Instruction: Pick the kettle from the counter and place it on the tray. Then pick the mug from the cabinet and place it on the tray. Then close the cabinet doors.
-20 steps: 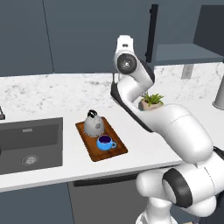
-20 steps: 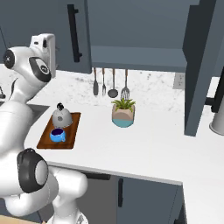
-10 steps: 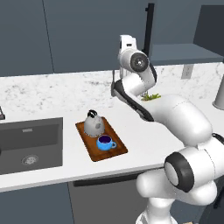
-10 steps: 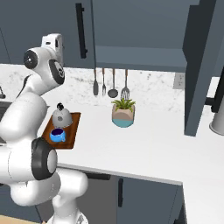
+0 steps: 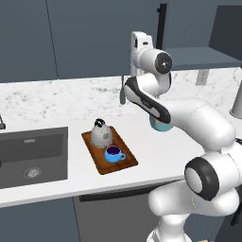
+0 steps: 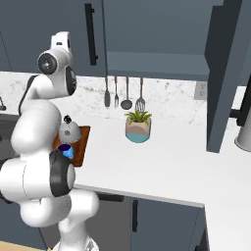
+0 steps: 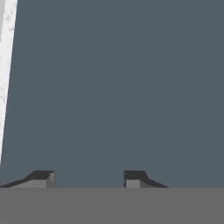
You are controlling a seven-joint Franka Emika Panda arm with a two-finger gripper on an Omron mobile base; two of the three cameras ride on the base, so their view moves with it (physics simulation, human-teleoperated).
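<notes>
Gripper (image 7: 89, 177) part-open, empty; facing cabinet door (image 7: 122, 87).

The pincer (image 7: 89, 178) faces a flat dark cabinet door (image 7: 118, 87) close ahead, with a clear gap between its fingers. On the table (image 5: 56, 101), a dark sink lies left of the tray (image 5: 124, 163), while a potted plant (image 6: 138, 127) and hanging utensils (image 6: 123, 93) stand to its right.

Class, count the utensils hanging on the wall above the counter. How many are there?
4, hanging side by side above the plant: a spatula, a fork, a ladle and a whisk. The arm may hide more.
</notes>
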